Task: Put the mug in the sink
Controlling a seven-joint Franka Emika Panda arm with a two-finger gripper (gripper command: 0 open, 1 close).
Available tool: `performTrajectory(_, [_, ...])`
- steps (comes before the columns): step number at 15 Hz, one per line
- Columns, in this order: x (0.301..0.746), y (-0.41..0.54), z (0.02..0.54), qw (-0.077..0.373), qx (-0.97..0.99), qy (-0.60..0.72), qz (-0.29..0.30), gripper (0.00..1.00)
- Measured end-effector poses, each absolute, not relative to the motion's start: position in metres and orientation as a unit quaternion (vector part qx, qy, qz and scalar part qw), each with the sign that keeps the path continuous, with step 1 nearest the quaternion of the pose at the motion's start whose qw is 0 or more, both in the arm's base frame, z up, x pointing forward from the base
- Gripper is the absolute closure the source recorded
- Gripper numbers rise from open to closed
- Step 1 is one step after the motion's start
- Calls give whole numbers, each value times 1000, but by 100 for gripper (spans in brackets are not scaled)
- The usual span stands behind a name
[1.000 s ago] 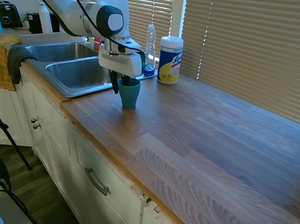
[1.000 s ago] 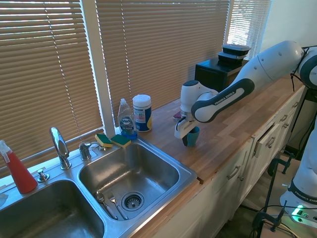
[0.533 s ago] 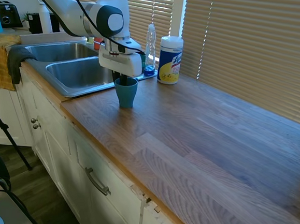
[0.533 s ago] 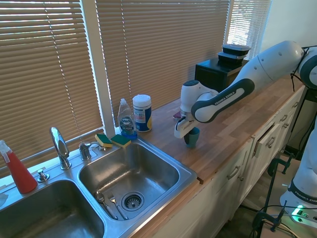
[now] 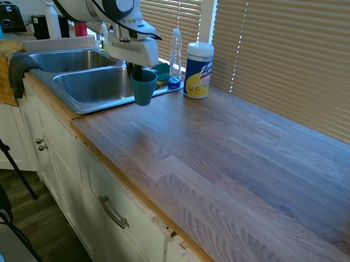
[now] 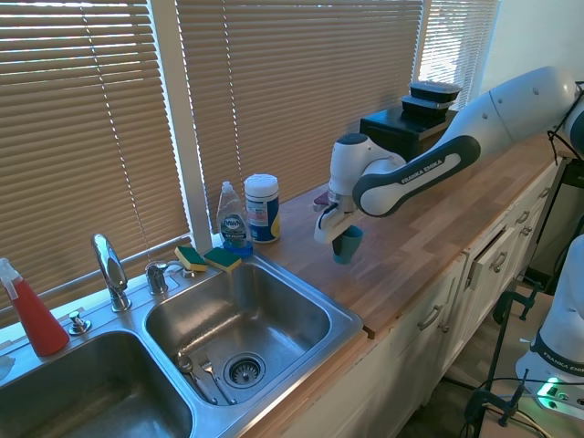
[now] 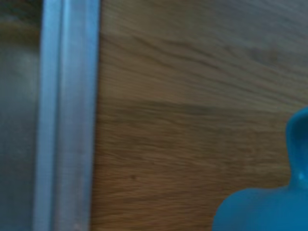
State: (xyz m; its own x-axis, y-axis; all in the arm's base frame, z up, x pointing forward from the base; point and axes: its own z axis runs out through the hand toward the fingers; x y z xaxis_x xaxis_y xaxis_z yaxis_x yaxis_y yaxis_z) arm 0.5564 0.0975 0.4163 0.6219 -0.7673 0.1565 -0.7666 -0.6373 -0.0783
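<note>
The hand is clenched on the rim of the mug, one finger inside and one outside, holding it clear of the counter near the edge that meets the sink. A rim pinch like this looks thin: the mug could swing or slip if the arm jolts, and fall on the wood short of the basin. Carried too low, its base could catch the raised steel lip. Cutlery lying by the drain could tip it on landing

Mug aloft beside sink
</note>
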Motion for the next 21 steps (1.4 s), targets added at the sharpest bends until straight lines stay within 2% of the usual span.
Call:
performTrajectory(3, [572,160,453,4,-910,400,-108,100])
performTrajectory(6, [600,218,447,-8,-919,377,-111,100])
performTrajectory(14, [683,285,337,-18,-932,357,-60,100])
performTrajectory(21, [722,288,239,-21,-932,360,-21,100])
